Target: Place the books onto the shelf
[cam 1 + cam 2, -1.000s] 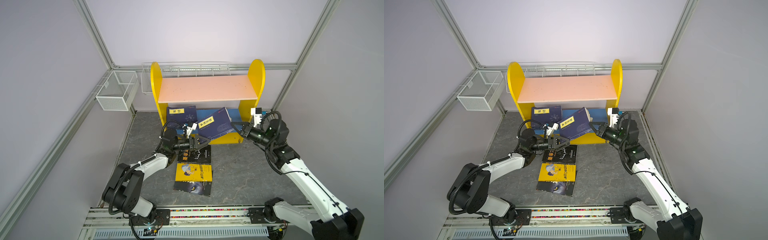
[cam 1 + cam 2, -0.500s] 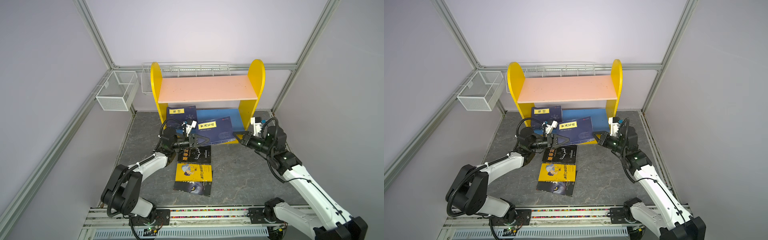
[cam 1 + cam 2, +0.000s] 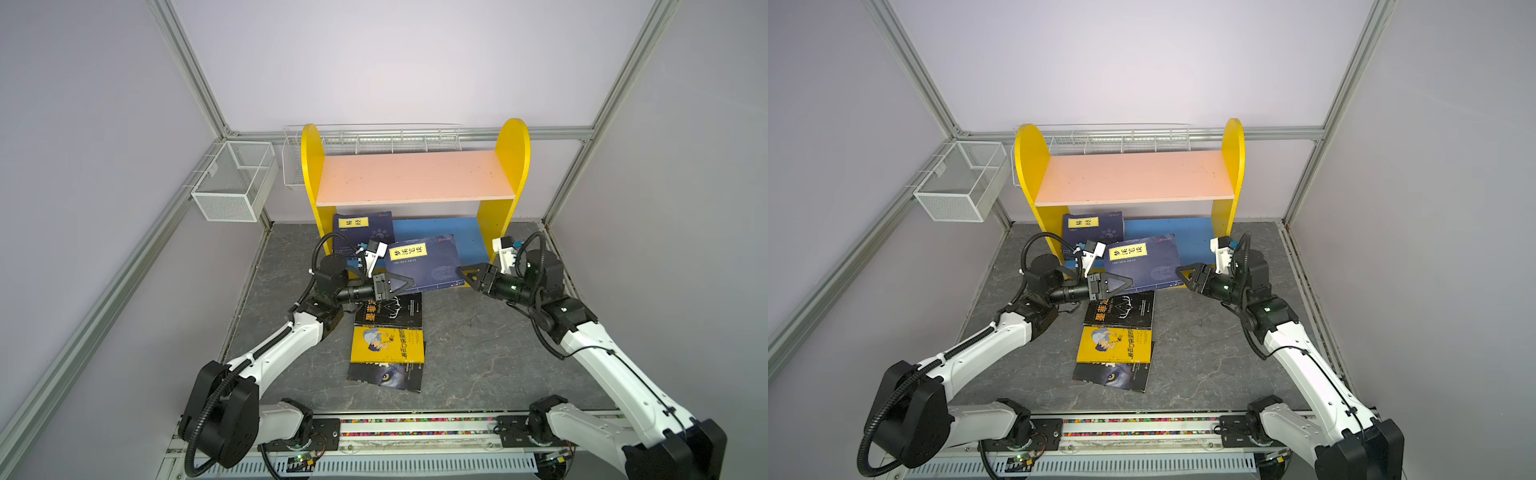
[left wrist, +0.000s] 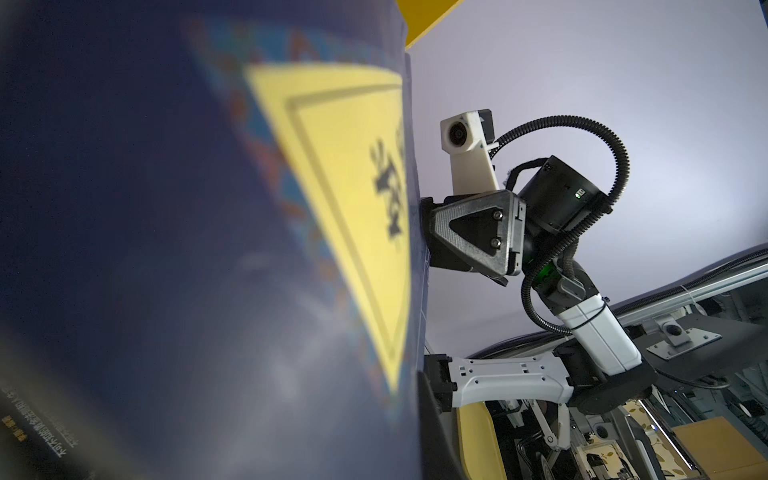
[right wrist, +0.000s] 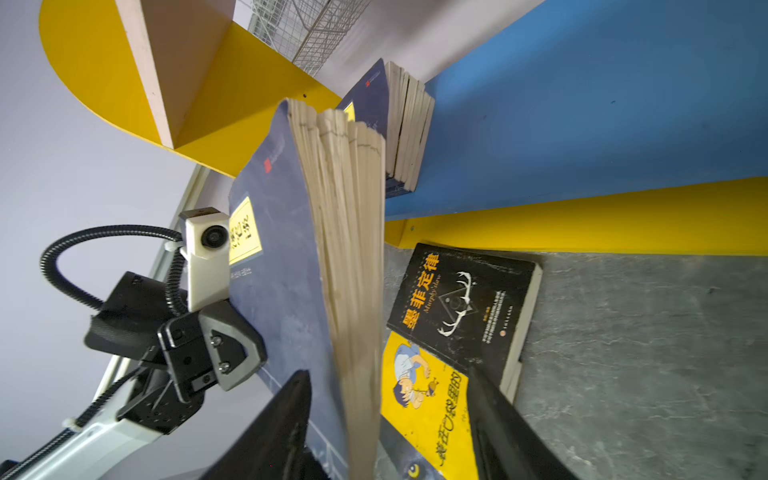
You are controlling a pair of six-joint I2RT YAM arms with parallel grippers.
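Note:
A stack of navy books point(image 3: 424, 262) point(image 3: 1142, 262) with a yellow label hangs tilted at the front of the shelf's blue lower board point(image 3: 440, 230). My left gripper point(image 3: 409, 282) point(image 3: 1129, 282) is shut on its near left corner; the navy cover point(image 4: 166, 249) fills the left half of the left wrist view. My right gripper point(image 3: 461, 272) point(image 5: 386, 419) is open, its fingers point(image 5: 291, 415) standing clear on either side of the stack's page edges point(image 5: 345, 249). More navy books point(image 3: 363, 230) lean at the lower board's left end. The pink upper board point(image 3: 415, 176) is bare.
On the grey floor lie a black book point(image 3: 390, 309), a yellow cartoon-cover book point(image 3: 386, 345) and a wolf-eye book point(image 3: 386, 376), overlapping, just below the held stack. White wire baskets point(image 3: 232, 183) hang on the left and back walls. Yellow side panels point(image 3: 505, 183) bound the shelf.
The navy stack has tipped from a steep tilt to a flatter one. My left gripper shut on its corner. My right gripper opened and moved down.

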